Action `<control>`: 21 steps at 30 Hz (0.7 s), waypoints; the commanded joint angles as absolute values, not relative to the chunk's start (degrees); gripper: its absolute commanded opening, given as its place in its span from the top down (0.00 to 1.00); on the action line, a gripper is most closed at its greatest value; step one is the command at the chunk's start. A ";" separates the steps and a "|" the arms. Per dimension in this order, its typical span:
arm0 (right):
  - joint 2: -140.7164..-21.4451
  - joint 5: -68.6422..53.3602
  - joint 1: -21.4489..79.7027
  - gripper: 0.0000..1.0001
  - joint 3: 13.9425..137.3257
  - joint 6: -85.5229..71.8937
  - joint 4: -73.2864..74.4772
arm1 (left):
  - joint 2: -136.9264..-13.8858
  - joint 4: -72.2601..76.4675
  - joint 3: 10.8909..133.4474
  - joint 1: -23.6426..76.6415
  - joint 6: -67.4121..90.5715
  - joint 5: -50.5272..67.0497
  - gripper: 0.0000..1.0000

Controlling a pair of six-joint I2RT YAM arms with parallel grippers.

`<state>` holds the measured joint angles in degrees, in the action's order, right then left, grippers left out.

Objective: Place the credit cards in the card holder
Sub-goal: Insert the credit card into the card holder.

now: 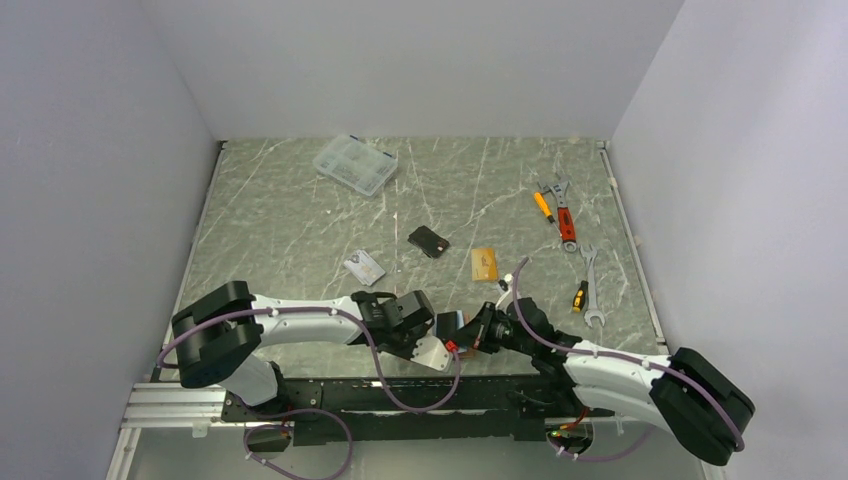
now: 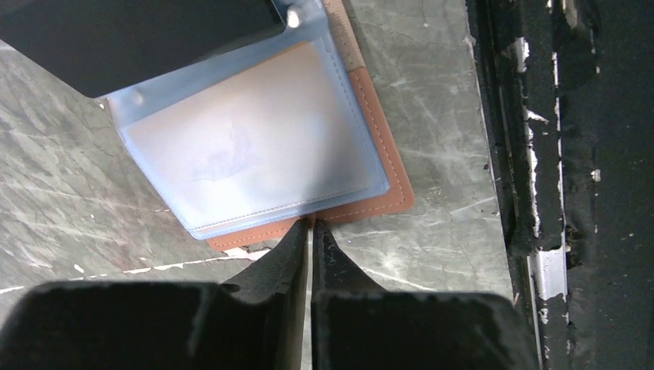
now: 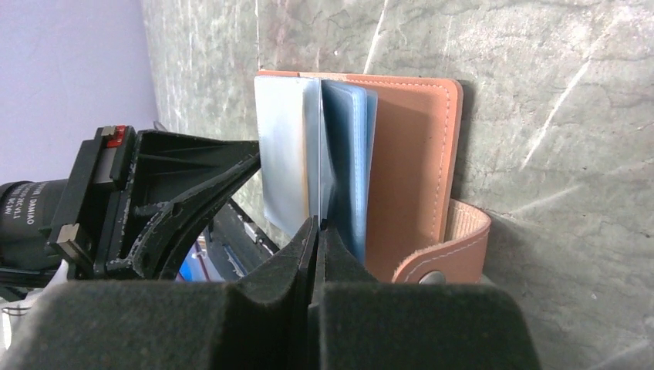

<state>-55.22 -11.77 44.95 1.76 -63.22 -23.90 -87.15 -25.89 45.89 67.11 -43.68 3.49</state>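
Standing open between my two grippers, card holder (image 3: pixel 405 169): right gripper (image 3: pixel 316 223) clamped on one clear sleeve (image 3: pixel 343 154), left gripper (image 2: pixel 311 223) pinching its leather edge. Beyond the holder lie silver card (image 1: pixel 364 266), black card (image 1: pixel 428 241) and gold card (image 1: pixel 484 264). None loaded, as I judge it; three remain.

Three cards (image 1: pixel 364 266) (image 1: pixel 428 240) (image 1: pixel 485 264); two wrenches (image 1: pixel 565 212) (image 1: pixel 590 285), screwdrivers (image 1: pixel 542 205) (image 1: pixel 580 295); one holder (image 3: pixel 409 177), box (image 1: pixel 355 164).

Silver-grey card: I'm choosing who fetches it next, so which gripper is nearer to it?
Left. The left gripper is near-side and right of the silver-grey card; the right gripper is farther right, across the card holder.
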 commanded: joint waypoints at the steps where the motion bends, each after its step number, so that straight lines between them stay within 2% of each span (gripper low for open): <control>1: -52.36 -9.21 44.84 1.00 0.36 -65.67 -27.77 | -89.70 -26.47 45.48 68.45 -39.39 3.97 0.92; 13: -57.33 -9.84 45.53 1.00 0.09 -67.58 -35.38 | -91.12 -26.21 44.91 68.91 -37.90 3.87 0.96; 21: -55.16 -8.26 45.68 1.00 -1.55 -67.09 -31.93 | -91.06 -26.36 44.96 68.91 -37.97 3.80 0.98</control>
<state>-57.89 -10.41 45.43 0.71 -67.18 -31.16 -88.01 -25.87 46.39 68.27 -39.35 0.82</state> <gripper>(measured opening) 0.009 0.032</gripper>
